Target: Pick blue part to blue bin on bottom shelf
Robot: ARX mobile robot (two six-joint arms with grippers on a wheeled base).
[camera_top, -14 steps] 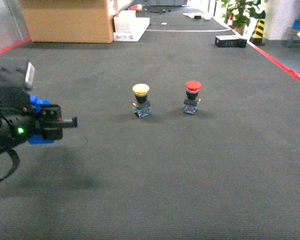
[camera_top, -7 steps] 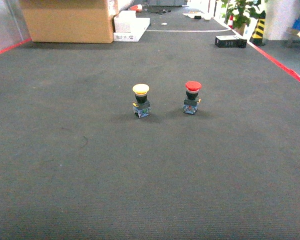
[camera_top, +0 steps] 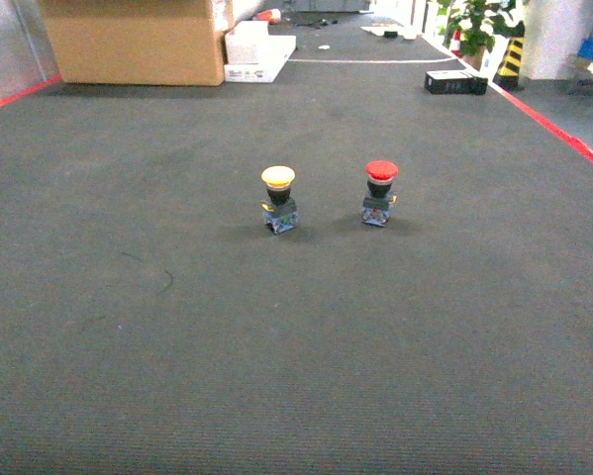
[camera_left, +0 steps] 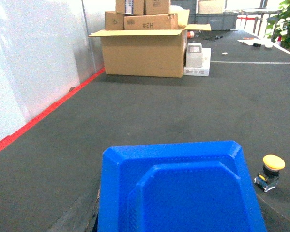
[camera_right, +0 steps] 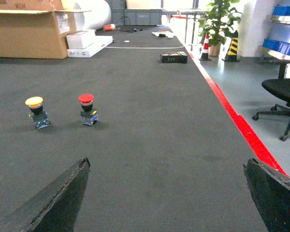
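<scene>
Filling the left wrist view, blue part [camera_left: 181,193] held flat, pinched by left gripper, right gripper [camera_right: 166,193] spread.

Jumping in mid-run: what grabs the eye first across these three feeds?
The big blue part fills the bottom of the left wrist view, close under the camera. On the dark mat, near the middle of the head view, stand two push buttons side by side and apart: the yellow-capped button on the left, the red-capped button on the right. Neither gripper shows in the head view; the right gripper's fingers are spread wide over bare mat.
</scene>
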